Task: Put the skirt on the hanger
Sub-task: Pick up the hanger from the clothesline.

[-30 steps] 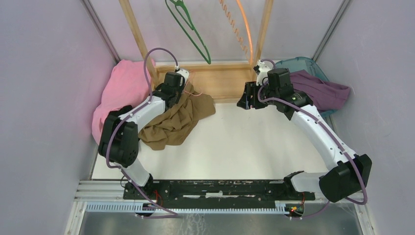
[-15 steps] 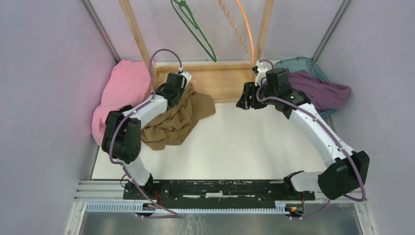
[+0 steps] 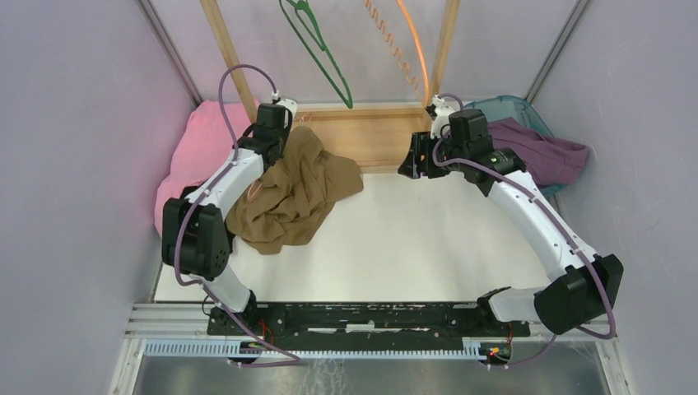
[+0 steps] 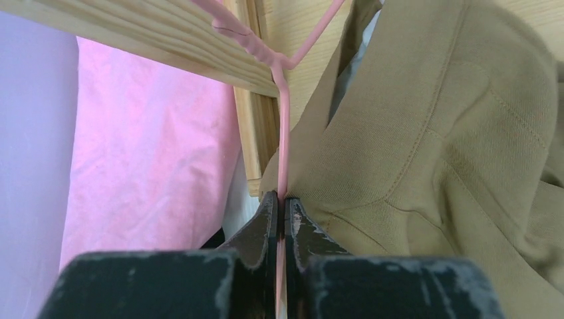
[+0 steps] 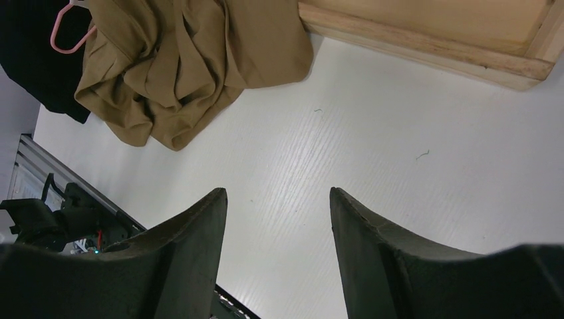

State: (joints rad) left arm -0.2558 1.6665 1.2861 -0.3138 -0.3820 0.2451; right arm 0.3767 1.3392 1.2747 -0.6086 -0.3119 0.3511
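The tan skirt lies bunched at the back left of the white table, its top edge lifted against the wooden rack. A thin pink hanger runs up alongside the skirt's waistband; one rounded end of it also shows in the right wrist view. My left gripper is shut on the hanger's wire, right beside the skirt fabric; in the top view it sits at the skirt's top. My right gripper hangs open over bare table, holding nothing; from above it is near the rack's right post.
A wooden rack stands at the back, with a green hanger and an orange hanger hung on it. A pink cloth is heaped at the left wall. A purple cloth lies in a teal bin at the back right.
My left gripper has shut on the pink hanger wire and moved back and left, drawing the skirt's top up with it. The right arm has barely moved.
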